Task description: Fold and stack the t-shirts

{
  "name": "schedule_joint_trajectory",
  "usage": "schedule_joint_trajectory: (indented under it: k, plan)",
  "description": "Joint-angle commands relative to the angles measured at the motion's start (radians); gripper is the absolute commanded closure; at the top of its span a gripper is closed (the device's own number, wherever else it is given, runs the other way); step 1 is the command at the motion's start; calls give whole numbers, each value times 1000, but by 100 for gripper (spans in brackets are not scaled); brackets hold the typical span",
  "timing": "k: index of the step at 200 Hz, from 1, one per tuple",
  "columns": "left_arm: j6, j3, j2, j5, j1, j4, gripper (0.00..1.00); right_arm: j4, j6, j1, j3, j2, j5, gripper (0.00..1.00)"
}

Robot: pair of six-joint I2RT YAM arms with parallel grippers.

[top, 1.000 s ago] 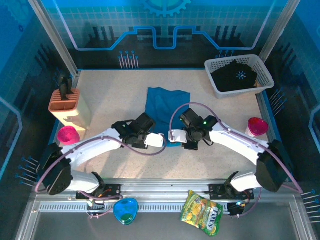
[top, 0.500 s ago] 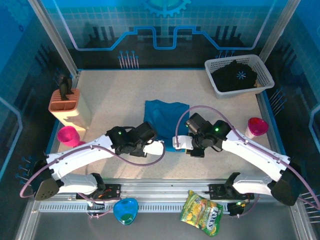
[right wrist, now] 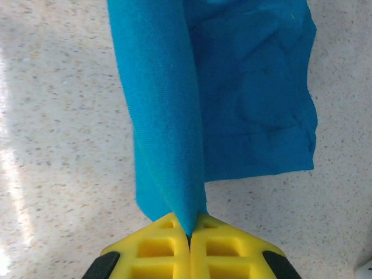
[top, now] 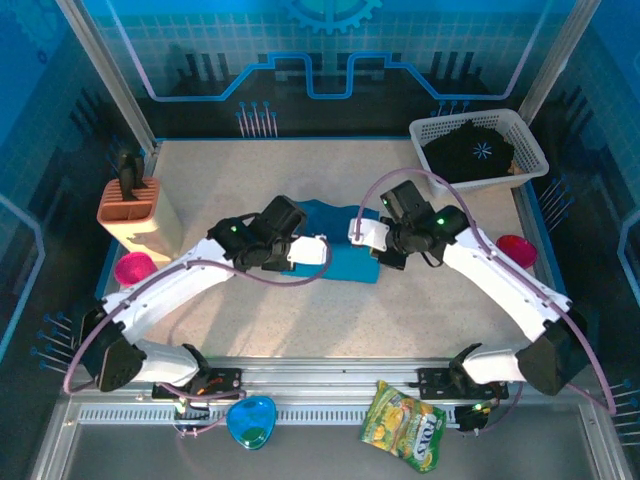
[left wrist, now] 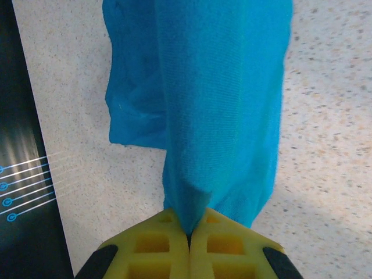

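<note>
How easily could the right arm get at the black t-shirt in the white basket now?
Probably not at once: the right hand is shut on the teal t-shirt and must let go first. Otherwise the black t-shirt lies uncovered in the basket, on that arm's side.

Teal t-shirt [top: 345,228] centre, near edge raised; black t-shirt [top: 470,155] crumpled far right

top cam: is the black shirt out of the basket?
No, the black t-shirt lies bunched inside the white mesh basket at the far right, starburst print facing up.
</note>
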Motion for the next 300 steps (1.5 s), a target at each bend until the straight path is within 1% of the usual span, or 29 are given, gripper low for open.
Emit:
schedule_joint_trajectory:
  k: [1, 40, 78, 103, 158, 196, 219, 225, 234, 253, 262, 269, 277, 279, 292, 300]
  plan:
    - [84, 61, 59, 76, 52, 44, 100, 40, -34, -43, 46, 80, 12, 100]
    - [152, 178, 215, 167, 145, 44, 100, 127, -19, -95, 92, 223, 77, 100]
    - [168, 235, 331, 211, 193, 102, 100, 212, 4, -135, 126, 313, 111, 100]
    - [165, 232, 393, 214, 219, 157, 100, 266, 4, -156, 135, 365, 105, 100]
    - [148, 206, 501, 209, 265, 320, 100, 403, 27, -184, 147, 493, 136, 100]
    - [122, 188, 566, 186, 275, 424, 100, 480, 76, -188, 150, 576, 160, 100]
    - [98, 155, 587, 158, 275, 522, 100, 522, 120, -189, 152, 615, 194, 100]
    - [90, 142, 591, 148, 275, 550, 100, 534, 135, -189, 152, 622, 204, 98]
    - [85, 121, 598, 129, 275, 594, 94, 552, 159, -190, 150, 631, 214, 97]
    - [68, 84, 604, 85, 276, 671, 90, 603, 209, -192, 139, 639, 229, 93]
    - [55, 67, 600, 64, 274, 702, 88, 627, 228, -194, 134, 639, 226, 89]
    - [44, 50, 593, 45, 272, 739, 85, 647, 247, -193, 130, 638, 227, 83]
    - [29, 22, 582, 21, 269, 788, 80, 665, 270, -194, 129, 635, 225, 82]
    - [25, 17, 578, 14, 270, 800, 79, 668, 277, -194, 128, 634, 225, 80]
    - [2, -15, 557, -29, 266, 869, 76, 695, 314, -193, 129, 625, 218, 74]
    - [-10, -28, 547, -54, 265, 895, 72, 708, 338, -193, 127, 617, 213, 68]
